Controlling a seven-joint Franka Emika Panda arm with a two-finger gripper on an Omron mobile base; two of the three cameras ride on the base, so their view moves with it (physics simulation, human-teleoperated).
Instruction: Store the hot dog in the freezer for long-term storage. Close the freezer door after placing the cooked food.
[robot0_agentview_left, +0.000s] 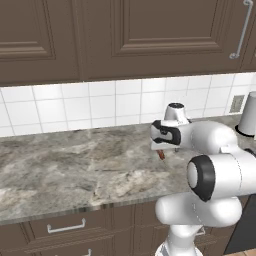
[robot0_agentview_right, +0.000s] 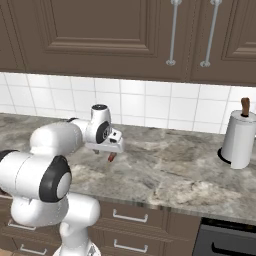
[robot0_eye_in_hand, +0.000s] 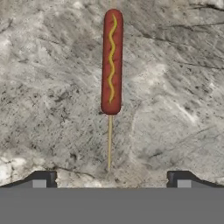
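**Hot dog not yet picked up; freezer steps outstanding**

While the gripper (robot0_eye_in_hand: 111, 178) hangs over the counter (robot0_agentview_left: 60, 165) with jaws spread wide and nothing between them, the hot dog (robot0_eye_in_hand: 111, 61) lies flat on the marbled stone at twelve o'clock from the fingertips (robot0_eye_in_hand: 43, 178) in the hand view, a thin stick pointing back toward six o'clock. By this judgement, grasping, carrying, placing in the freezer and shutting its door all remain. No brand, label or legible writing appears; the paper towel roll (robot0_agentview_right: 240, 137) at three o'clock is plain.

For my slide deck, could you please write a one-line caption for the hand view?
Open claw above a hot dog on a stick, lying on the marble counter.
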